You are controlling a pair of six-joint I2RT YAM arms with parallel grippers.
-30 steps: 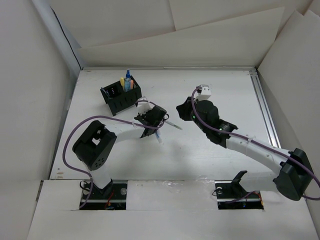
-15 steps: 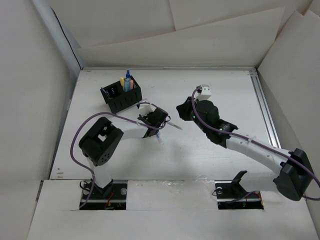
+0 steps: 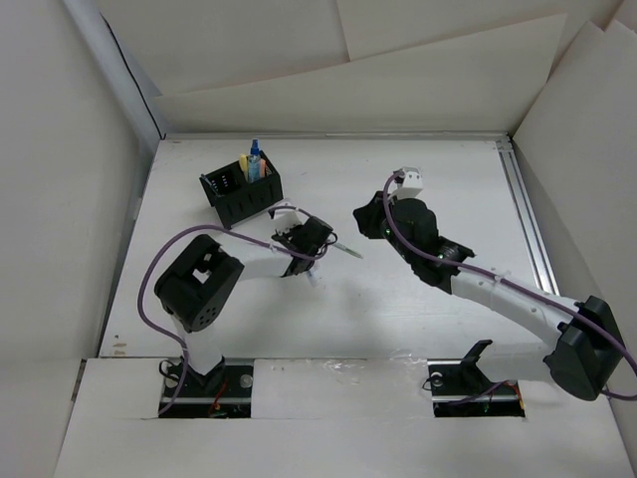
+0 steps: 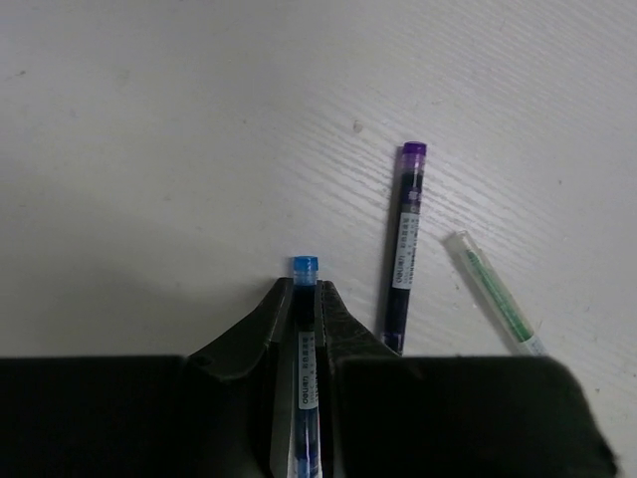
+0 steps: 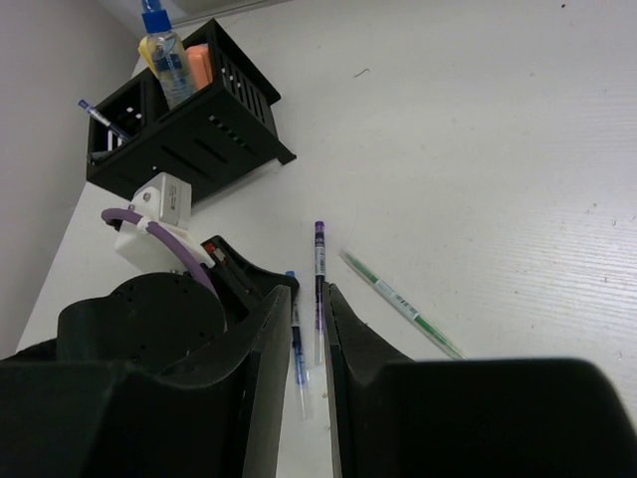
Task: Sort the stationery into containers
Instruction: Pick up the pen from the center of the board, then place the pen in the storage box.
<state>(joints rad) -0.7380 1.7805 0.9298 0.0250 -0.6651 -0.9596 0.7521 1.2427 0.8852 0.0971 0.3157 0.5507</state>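
My left gripper [image 4: 304, 289] is shut on a slim blue-capped pen [image 4: 304, 344] that lies along the jaws, low over the table. Right of it lie a purple-capped dark pen [image 4: 406, 249] and a clear green pen [image 4: 495, 292]. In the top view the left gripper [image 3: 305, 259] sits just below the black perforated organiser [image 3: 242, 191]. The right gripper [image 5: 307, 294] hovers above these pens, open, with nothing between its fingers. The organiser [image 5: 214, 124] holds a blue-capped clear tube [image 5: 164, 55], an orange piece [image 5: 198, 66] and one pen [image 5: 100, 115].
White walls enclose the table at the left, right and back, and a metal rail [image 3: 528, 219] runs along its right edge. The right arm [image 3: 498, 294] stretches from the lower right toward the centre. The left arm's elbow [image 3: 197, 282] stands at the lower left.
The left gripper's jaws have closed onto the blue-capped pen. The left arm's elbow shifted slightly right. The right arm has held still.
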